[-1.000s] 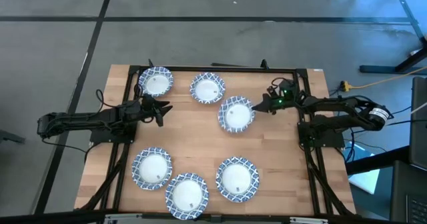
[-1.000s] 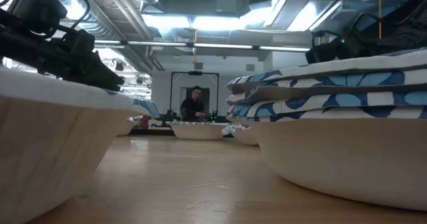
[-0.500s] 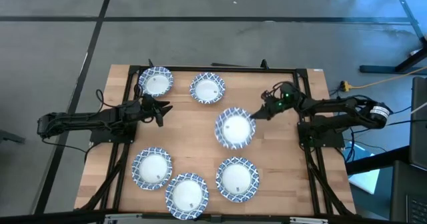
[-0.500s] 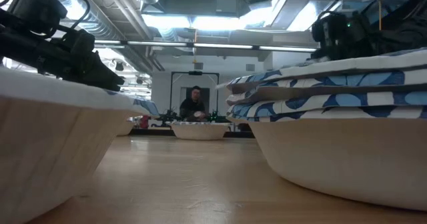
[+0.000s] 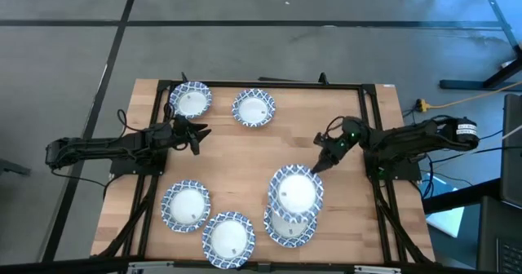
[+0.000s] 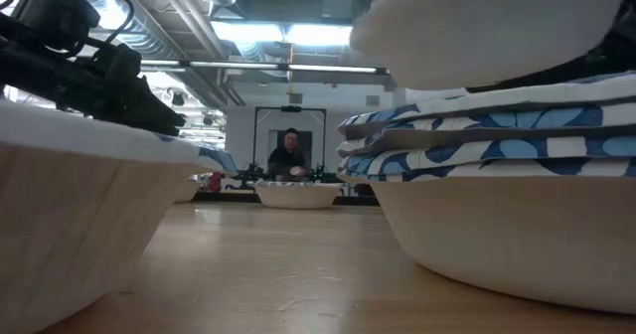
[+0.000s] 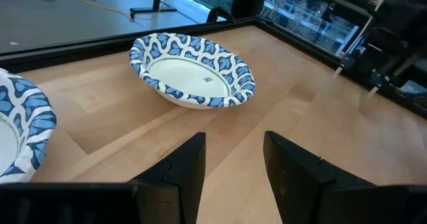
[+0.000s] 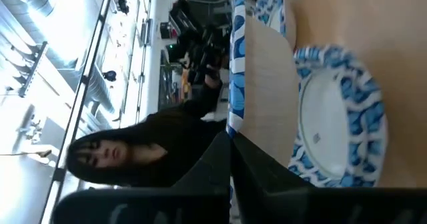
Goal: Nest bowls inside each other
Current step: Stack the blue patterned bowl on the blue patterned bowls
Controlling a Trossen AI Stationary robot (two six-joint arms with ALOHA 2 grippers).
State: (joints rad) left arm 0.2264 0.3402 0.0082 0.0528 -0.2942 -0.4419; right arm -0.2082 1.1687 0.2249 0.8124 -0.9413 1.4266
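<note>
Right gripper [image 5: 316, 166] fingers pinch bowl [image 5: 295, 189] rim, apparently above front stack [image 5: 287, 225]; left gripper [image 5: 198, 136] fingers slightly parted, empty.

Open wood runs across the middle of the table [image 5: 245, 156], a clear lane between the two far bowls and the near cluster. The far-left bowl [image 5: 191, 99] and its neighbour [image 5: 254, 108] stand apart, with room between. The left gripper [image 5: 198, 133], fingers parted, sits at the left edge of that lane, just in front of the far-left bowl. The near side is crowded: two bowls [image 5: 187, 205] [image 5: 228, 236] touch, and the right gripper [image 5: 319, 165] holds a bowl [image 5: 296, 190] over the near-right stack [image 5: 287, 227], blocking approach from the right.
</note>
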